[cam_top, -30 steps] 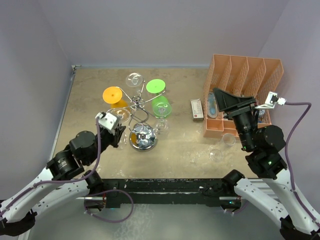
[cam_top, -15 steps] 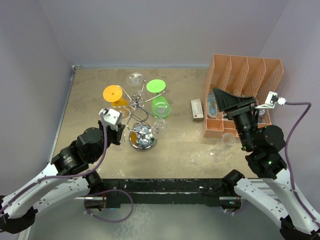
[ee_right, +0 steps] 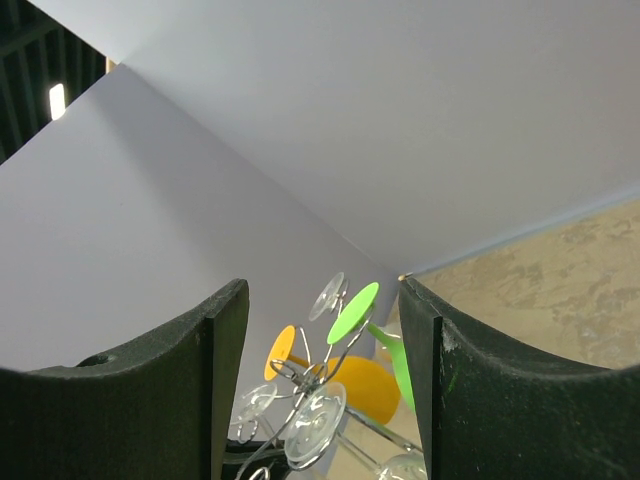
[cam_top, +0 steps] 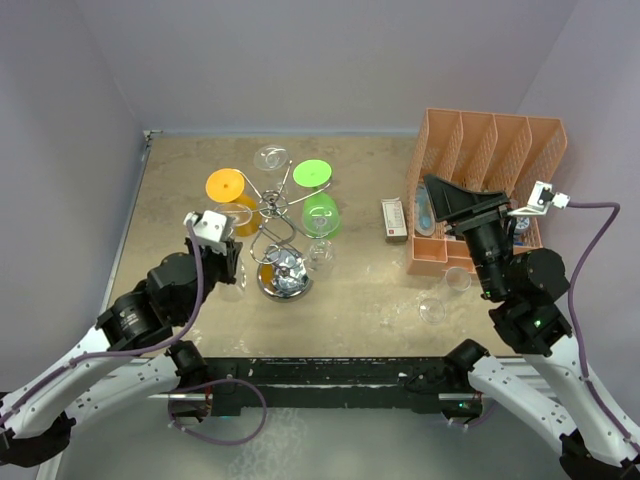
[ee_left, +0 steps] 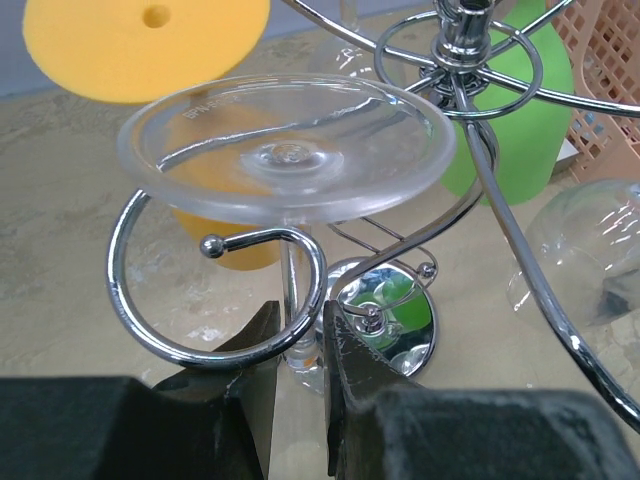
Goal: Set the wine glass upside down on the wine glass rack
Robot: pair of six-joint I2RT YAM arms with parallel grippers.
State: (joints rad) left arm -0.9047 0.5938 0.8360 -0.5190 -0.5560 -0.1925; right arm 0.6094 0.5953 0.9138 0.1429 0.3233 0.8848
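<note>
Inverted glass (ee_left: pixel 285 150), apparently in chrome rack (ee_left: pixel 400 325)

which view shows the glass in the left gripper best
Left wrist: the wine glass is close, foot up, stem inside a curl of the rack, held by the left gripper. Top external hides most of it behind that gripper; right wrist shows it tiny, far off.

Between the left gripper (ee_left: pixel 298 332) fingers, the wine glass (ee_left: pixel 285 150) stem, inside a curl of the wine glass rack (ee_left: pixel 400 315); foot just above.
</note>
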